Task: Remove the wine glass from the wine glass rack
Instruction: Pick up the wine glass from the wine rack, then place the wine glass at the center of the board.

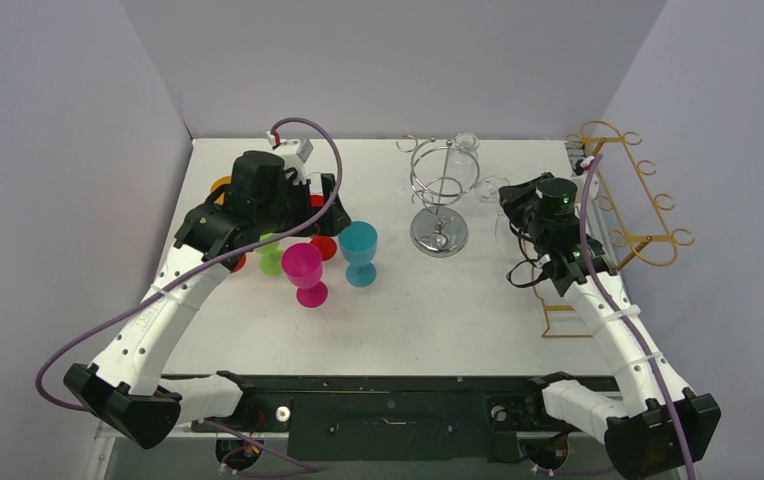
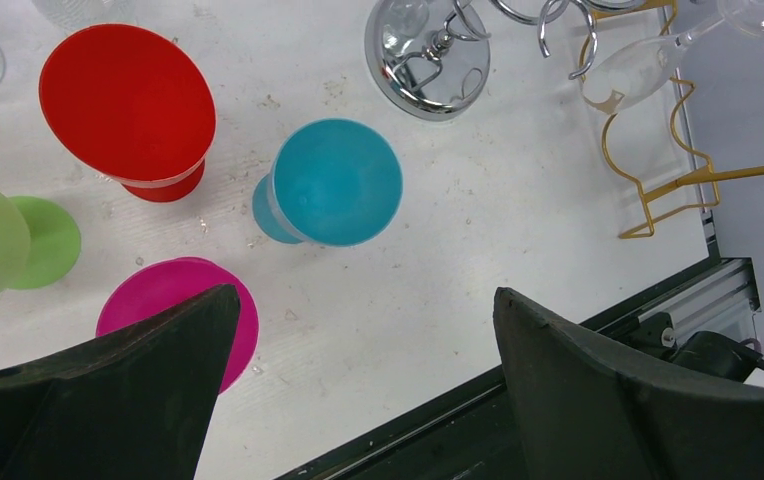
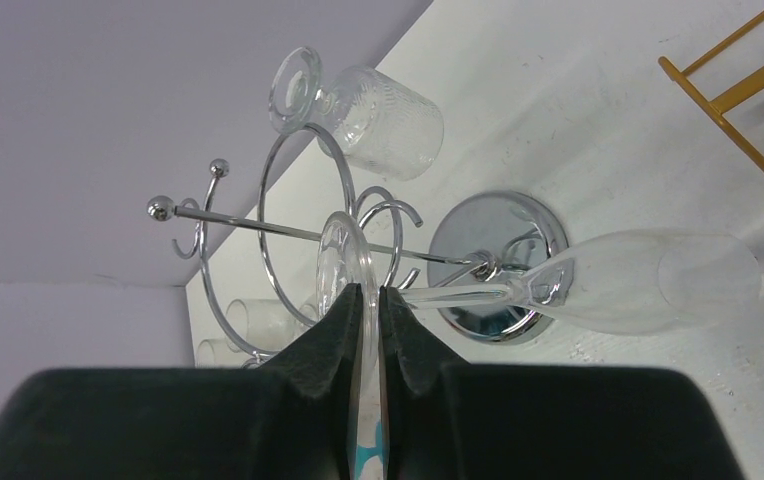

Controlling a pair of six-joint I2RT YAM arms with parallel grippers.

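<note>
Right gripper [image 3: 370, 297] is closed on the foot of the wine glass [image 3: 648, 280], fingers nearly meeting with the thin disc edge-on between them. The glass hangs tilted, its bowl just beside the chrome rack [image 3: 518, 225]. Cannot tell whether the foot is clear of the hook.

Judgement: grasp done; drawing the glass clear and setting it down are left.

Left gripper [image 2: 358, 300] is spread wide and empty, above the blue cup [image 2: 333, 180].

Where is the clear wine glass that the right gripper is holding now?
The wine glass is over the right half of the table, close beside the chrome rack; it is tilted sideways, its foot pinched by the right gripper.
</note>
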